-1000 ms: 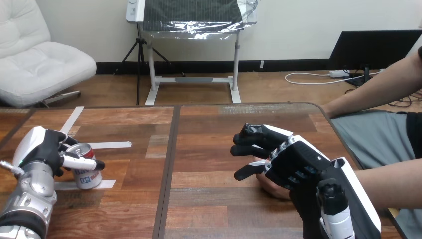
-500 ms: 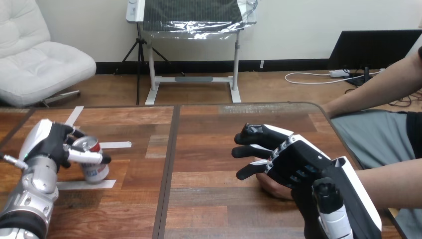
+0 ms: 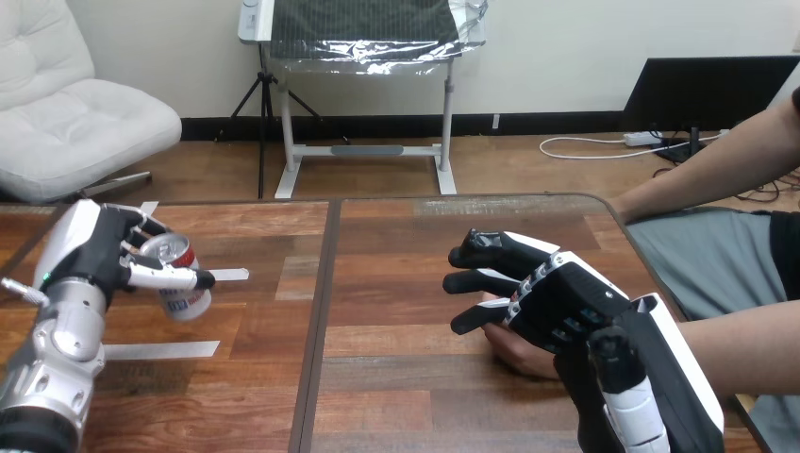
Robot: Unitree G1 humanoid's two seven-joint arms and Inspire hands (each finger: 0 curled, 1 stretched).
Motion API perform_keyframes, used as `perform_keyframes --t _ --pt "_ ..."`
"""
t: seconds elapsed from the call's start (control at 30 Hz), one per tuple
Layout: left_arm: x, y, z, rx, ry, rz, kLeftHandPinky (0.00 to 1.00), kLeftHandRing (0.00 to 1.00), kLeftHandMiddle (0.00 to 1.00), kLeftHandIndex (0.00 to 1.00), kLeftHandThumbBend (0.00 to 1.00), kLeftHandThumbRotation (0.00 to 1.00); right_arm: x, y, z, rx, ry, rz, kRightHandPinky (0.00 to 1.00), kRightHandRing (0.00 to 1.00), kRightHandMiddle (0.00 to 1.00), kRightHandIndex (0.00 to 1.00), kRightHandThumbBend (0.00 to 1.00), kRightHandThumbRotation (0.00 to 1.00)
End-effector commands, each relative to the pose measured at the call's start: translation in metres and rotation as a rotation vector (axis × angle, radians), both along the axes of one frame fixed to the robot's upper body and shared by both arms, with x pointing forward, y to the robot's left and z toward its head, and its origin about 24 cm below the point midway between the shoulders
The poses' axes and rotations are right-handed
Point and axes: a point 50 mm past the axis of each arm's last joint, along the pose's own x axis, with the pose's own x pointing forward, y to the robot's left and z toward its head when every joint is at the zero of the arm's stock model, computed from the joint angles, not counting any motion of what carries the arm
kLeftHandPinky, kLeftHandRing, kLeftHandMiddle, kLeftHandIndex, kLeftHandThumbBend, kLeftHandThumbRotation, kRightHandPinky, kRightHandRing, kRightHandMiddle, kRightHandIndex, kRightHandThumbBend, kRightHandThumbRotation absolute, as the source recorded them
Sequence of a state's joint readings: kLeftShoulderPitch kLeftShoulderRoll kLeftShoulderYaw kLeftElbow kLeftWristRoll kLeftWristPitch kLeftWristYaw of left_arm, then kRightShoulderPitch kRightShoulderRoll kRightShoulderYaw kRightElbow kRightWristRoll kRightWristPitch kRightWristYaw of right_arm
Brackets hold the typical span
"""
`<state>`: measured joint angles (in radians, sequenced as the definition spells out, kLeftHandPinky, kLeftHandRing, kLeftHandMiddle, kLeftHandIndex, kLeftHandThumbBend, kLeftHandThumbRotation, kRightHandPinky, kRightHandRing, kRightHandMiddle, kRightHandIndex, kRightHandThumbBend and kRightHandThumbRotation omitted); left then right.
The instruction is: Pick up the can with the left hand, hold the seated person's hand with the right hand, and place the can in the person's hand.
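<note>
Can (image 3: pixel 179 279): left-centre of the frame, tilted with its silver top leaning toward the upper left, base apparently clear of the wooden table (image 3: pixel 396 241).

Left hand (image 3: pixel 92 253): closed round the can. The thumb lies across its front and the fingers wrap its far side. The silver forearm rises from the lower left corner.

White tape strips (image 3: pixel 156 350) lie flat on the tabletop, one below the can and another just right of it.

Person's hand (image 3: pixel 517 353): lower centre-right, resting on the table, well apart from the can. Its forearm enters from the right edge.

Right hand (image 3: pixel 566 307): lies over the person's hand and covers most of it. Its fingers (image 3: pixel 483 256) stretch leftward, loosely parted and nearly straight, and none is seen curled round the person's hand.
</note>
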<state>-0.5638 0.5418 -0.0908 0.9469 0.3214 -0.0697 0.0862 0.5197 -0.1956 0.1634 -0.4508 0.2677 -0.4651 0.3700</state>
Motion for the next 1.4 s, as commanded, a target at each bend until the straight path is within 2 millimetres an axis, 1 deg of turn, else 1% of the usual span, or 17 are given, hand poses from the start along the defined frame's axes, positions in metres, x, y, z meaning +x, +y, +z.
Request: perform_keyframes --t 0.0,0.27,0.37,0.47,0.57,0.63,0.87,0.97,1.03,1.17,1.37 --pt "0.010 0.000 0.041 0.025 -0.151 -0.040 0.39 0.44 0.46 0.48 0.83 0.00 0.011 0.001 0.009 0.028 -0.085 -0.006 0.60 0.75 0.78 0.77 0.69 0.87" --pt "0.007 -0.005 0.051 0.027 -0.191 -0.072 0.38 0.42 0.46 0.47 0.83 0.00 0.014 0.001 0.009 0.011 -0.099 -0.025 0.61 0.75 0.79 0.77 0.68 0.87" --pt "0.006 -0.007 0.055 0.027 -0.202 -0.084 0.37 0.42 0.45 0.47 0.83 0.00 0.016 0.001 0.010 0.009 -0.099 -0.028 0.62 0.77 0.79 0.77 0.67 0.88" --pt "0.005 -0.010 0.058 0.033 -0.214 -0.097 0.37 0.41 0.45 0.47 0.83 0.00 0.019 0.001 0.011 -0.003 -0.097 -0.041 0.65 0.79 0.80 0.78 0.67 0.88" --pt "0.004 -0.012 0.061 0.040 -0.229 -0.117 0.37 0.40 0.44 0.46 0.84 0.00 0.022 -0.001 0.012 -0.033 -0.100 -0.067 0.69 0.81 0.81 0.79 0.68 0.87" --pt "0.003 -0.013 0.062 0.041 -0.231 -0.124 0.35 0.39 0.43 0.46 0.83 0.00 0.024 -0.003 0.013 -0.056 -0.108 -0.084 0.71 0.82 0.81 0.80 0.71 0.88" --pt "0.001 -0.020 0.069 0.015 -0.255 -0.164 0.32 0.36 0.41 0.45 0.83 0.00 0.039 -0.014 0.019 -0.209 -0.171 -0.160 0.79 0.83 0.83 0.82 0.73 0.91" --pt "0.000 -0.022 0.071 0.017 -0.259 -0.176 0.31 0.35 0.41 0.44 0.83 0.00 0.045 -0.018 0.022 -0.244 -0.182 -0.179 0.82 0.85 0.84 0.82 0.75 0.91" --pt "-0.001 -0.024 0.072 0.017 -0.260 -0.181 0.31 0.34 0.41 0.44 0.83 0.00 0.048 -0.021 0.024 -0.252 -0.183 -0.185 0.85 0.86 0.85 0.83 0.77 0.90" --pt "-0.003 -0.028 0.076 0.013 -0.263 -0.204 0.31 0.34 0.41 0.44 0.83 0.00 0.058 -0.030 0.029 -0.322 -0.215 -0.213 0.88 0.89 0.87 0.85 0.78 0.86" --pt "-0.006 -0.033 0.079 0.015 -0.263 -0.228 0.31 0.34 0.41 0.44 0.83 0.00 0.071 -0.041 0.034 -0.390 -0.228 -0.233 0.90 0.91 0.89 0.86 0.78 0.83"
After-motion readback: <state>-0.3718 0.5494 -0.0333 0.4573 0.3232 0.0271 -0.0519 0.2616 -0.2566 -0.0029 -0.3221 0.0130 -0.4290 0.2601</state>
